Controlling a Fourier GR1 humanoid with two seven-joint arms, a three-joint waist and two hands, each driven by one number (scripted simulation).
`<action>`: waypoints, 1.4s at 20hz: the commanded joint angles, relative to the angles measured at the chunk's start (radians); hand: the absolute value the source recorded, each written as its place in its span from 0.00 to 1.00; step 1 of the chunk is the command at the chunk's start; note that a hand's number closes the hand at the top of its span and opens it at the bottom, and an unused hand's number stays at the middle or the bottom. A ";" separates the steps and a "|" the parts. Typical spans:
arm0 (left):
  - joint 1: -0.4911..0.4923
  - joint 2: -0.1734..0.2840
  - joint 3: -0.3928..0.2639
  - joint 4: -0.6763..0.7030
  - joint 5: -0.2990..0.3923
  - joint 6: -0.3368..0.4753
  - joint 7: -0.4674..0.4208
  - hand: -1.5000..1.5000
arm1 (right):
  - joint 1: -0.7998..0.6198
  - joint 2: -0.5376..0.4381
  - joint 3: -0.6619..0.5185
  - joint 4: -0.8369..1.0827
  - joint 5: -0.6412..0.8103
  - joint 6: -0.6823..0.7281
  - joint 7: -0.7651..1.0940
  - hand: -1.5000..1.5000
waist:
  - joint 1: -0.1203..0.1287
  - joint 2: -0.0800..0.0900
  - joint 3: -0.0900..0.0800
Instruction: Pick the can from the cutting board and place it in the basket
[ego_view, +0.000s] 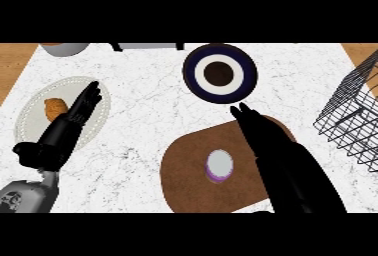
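My right hand (284, 165) covers the cutting board's (192, 175) right side. To its right, the wire basket (353, 117) runs off the edge. Under my left hand (63, 132), part of the plate (29, 117) is hidden.

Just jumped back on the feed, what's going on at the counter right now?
The can stands on the brown cutting board, not yet grasped. The right robot hand reaches over the board just right of the can, fingers straight. The wire basket waits at the right edge. The left robot hand rests open over a white plate holding a brown piece of food.
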 joint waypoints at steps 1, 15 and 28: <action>0.025 0.012 0.010 0.011 0.010 -0.042 -0.040 0.50 | -0.013 -0.007 -0.006 -0.077 -0.020 0.148 0.278 0.00 | 0.010 0.006 0.000; -0.013 -0.024 0.046 0.015 -0.023 -0.055 -0.028 0.50 | 0.226 0.075 0.056 -0.016 0.270 -0.038 0.019 0.00 | 0.026 0.014 0.004; -0.034 -0.103 0.090 0.014 -0.108 -0.086 0.032 0.50 | 0.310 0.133 -0.017 0.186 0.395 -0.136 -0.289 0.00 | 0.027 0.016 0.004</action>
